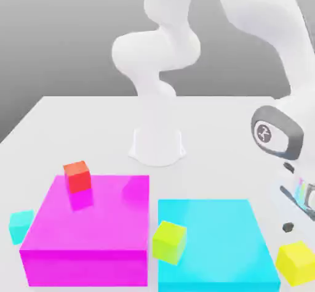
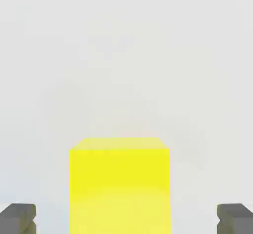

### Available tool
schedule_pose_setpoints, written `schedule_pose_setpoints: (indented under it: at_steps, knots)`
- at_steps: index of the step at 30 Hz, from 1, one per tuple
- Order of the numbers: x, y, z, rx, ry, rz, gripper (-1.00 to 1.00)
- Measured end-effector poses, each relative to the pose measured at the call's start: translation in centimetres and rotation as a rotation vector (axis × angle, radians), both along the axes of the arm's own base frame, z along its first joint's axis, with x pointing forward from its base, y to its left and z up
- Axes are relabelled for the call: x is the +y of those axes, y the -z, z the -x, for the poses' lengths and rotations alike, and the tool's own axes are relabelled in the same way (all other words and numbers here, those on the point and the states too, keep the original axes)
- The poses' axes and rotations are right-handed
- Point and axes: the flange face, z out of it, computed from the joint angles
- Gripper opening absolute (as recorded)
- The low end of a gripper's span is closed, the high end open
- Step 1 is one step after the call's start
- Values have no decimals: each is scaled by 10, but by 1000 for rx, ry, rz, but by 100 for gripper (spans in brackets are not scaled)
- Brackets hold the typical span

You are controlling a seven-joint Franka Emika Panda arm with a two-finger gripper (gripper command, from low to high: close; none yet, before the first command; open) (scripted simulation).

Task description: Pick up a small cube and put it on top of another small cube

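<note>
A small yellow cube (image 1: 297,263) is seen on the pale table (image 1: 209,155) at the exterior view's right, just beside the right front corner of a flat cyan block (image 1: 212,241). No long axis is offered by its even sides; in the exterior view it is turned at an angle, with one corner edge directed toward the camera, while in the hand view its near-square face is framed squarely between two spread fingertips (image 2: 18,219). Nothing is pinched by the open gripper (image 2: 126,219), which is held above the cube at the end of a white arm (image 1: 157,50). At the cyan block's left side, by the exterior view, a lime yellow-green cube (image 1: 169,243) is shown, turned and tilted. Farther left, a red cube (image 1: 77,177) is pictured at the back of a big magenta block (image 1: 92,217), beyond whose left side a small cyan cube (image 1: 21,226) is set.
</note>
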Motion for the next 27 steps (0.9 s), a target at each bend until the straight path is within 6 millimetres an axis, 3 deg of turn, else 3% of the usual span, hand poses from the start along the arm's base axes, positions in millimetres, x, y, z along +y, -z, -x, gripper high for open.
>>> schedule_pose_setpoints:
  at_steps: [7, 12, 13, 16, 19, 23, 27]
  knots:
    - [0, 2, 0, 2, -1, 2, -100]
    - [-2, -59, -4, -6, -4, -3, -100]
    - [-19, -68, -14, -13, 6, -2, -100]
    - [-92, -83, -43, -26, 58, 10, -100]
    - [-167, -94, -57, -32, 111, 21, -100]
    - [-266, -103, -55, -28, 188, 32, -100]
    - [-366, -109, -30, -20, 273, 33, -100]
